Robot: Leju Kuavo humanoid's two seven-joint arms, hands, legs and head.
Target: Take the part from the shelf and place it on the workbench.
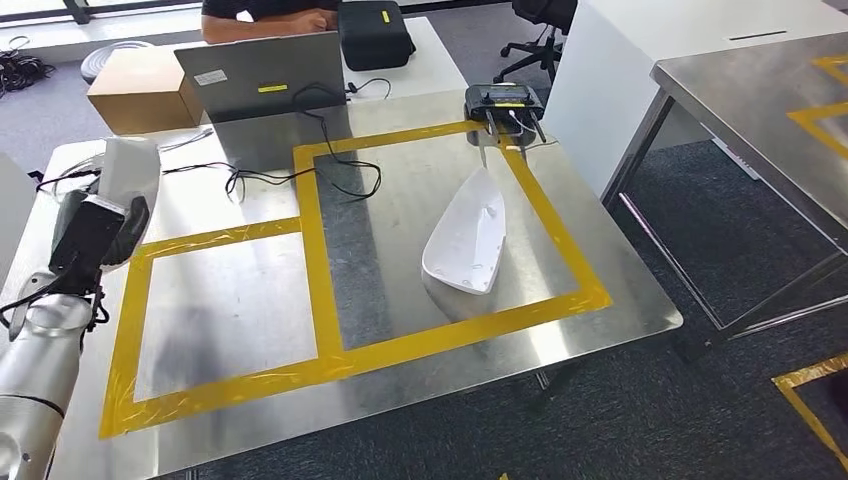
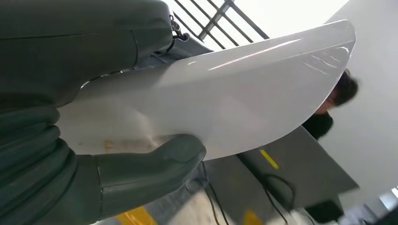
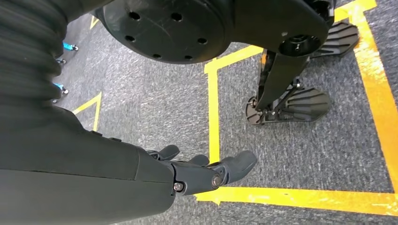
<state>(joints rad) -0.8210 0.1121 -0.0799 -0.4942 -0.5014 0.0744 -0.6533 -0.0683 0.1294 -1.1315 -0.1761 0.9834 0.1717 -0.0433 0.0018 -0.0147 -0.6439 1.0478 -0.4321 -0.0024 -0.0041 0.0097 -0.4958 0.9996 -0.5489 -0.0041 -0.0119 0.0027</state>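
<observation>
My left hand grips a glossy white curved part, thumb pressed on its face. In the head view that part is held up over the workbench's left end, above the left arm. A second white pointed part lies flat on the steel workbench, inside the larger yellow-taped rectangle. My right hand hangs beside my body over grey carpet, fingers apart and holding nothing.
At the bench's far side stand an open laptop, a cardboard box, a black bag and a black device, with cables trailing. A person sits behind the laptop. Another steel table stands right.
</observation>
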